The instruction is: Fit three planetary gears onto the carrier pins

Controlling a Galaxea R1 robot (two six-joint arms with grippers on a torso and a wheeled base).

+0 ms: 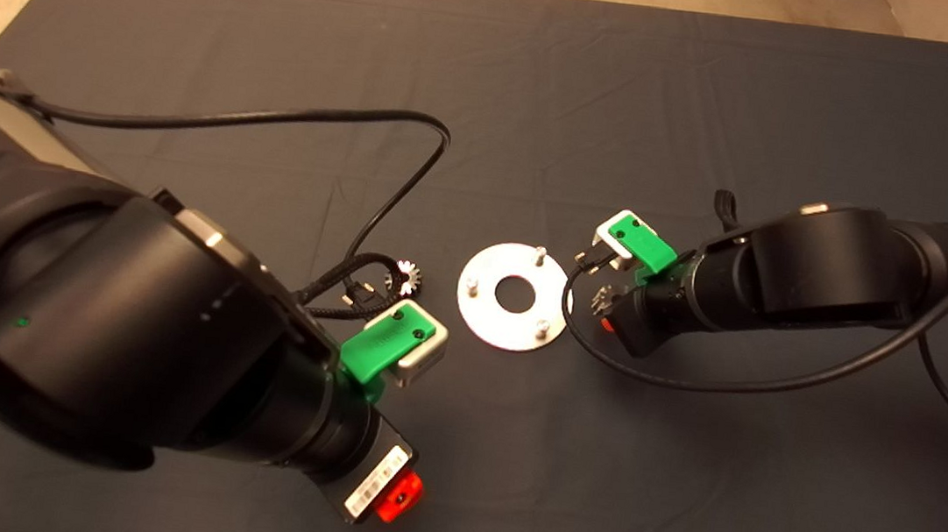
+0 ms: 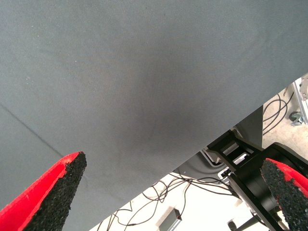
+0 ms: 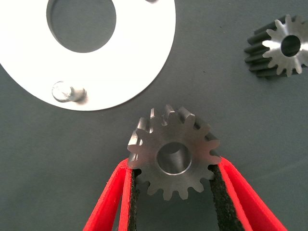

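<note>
The silver carrier disc (image 1: pixel 487 307) lies mid-mat with three upright pins (image 1: pixel 539 256), all bare; it also shows in the right wrist view (image 3: pixel 144 57) with one pin (image 3: pixel 72 91) close by. My right gripper (image 1: pixel 605 303) hovers just right of the disc, shut (image 3: pixel 173 166) on a planetary gear (image 3: pixel 149 159) held by its toothed rim, hole facing the camera. Another gear (image 1: pixel 407 277) lies flat on the mat left of the disc. A loose gear (image 3: pixel 279 45) lies on the mat in the right wrist view. My left gripper (image 1: pixel 399 496) is open and empty (image 2: pixel 175 166) above bare mat.
Black cables (image 1: pixel 375 203) from the left arm loop over the mat near the loose gear. A cable (image 1: pixel 691 381) hangs from the right arm beside the disc. The mat's front edge (image 2: pixel 231 130) and floor cables show past the left gripper.
</note>
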